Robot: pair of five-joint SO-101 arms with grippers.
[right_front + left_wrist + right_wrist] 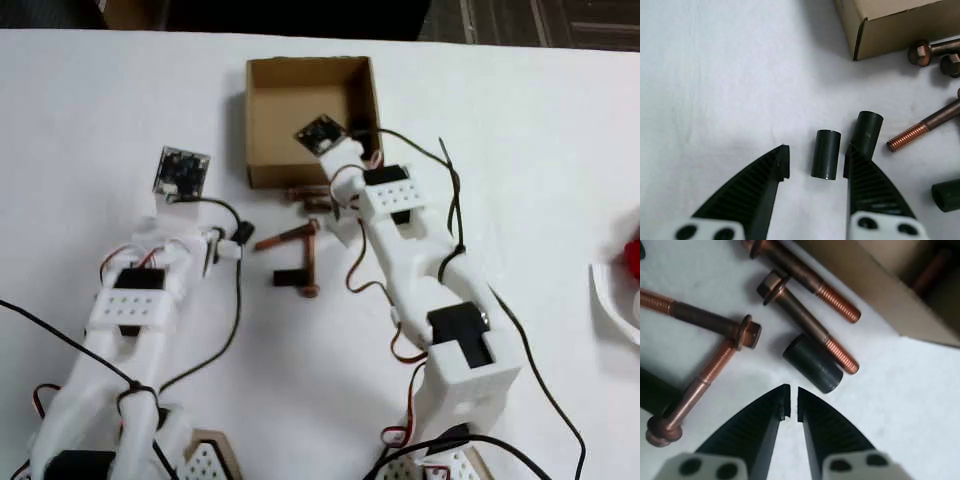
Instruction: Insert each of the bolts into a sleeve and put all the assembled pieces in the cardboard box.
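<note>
My left gripper (816, 159) is open, and a short black sleeve (826, 154) lies on the white table between its fingers. A second sleeve (867, 134) rests against one finger, with a copper bolt's threaded end (920, 127) just beyond it. My right gripper (791, 395) is shut on nothing, just short of another black sleeve (814, 363). That sleeve lies against a bolt (805, 320), with further bolts (700, 317) beside it. The cardboard box (310, 110) stands open behind the bolts. A copper piece (932, 272) shows inside it.
Several loose bolts (300, 240) and a sleeve (290, 278) lie between the two arms. A white dish (612, 300) with something red sits at the table's right edge. Arm cables trail over the table near the box.
</note>
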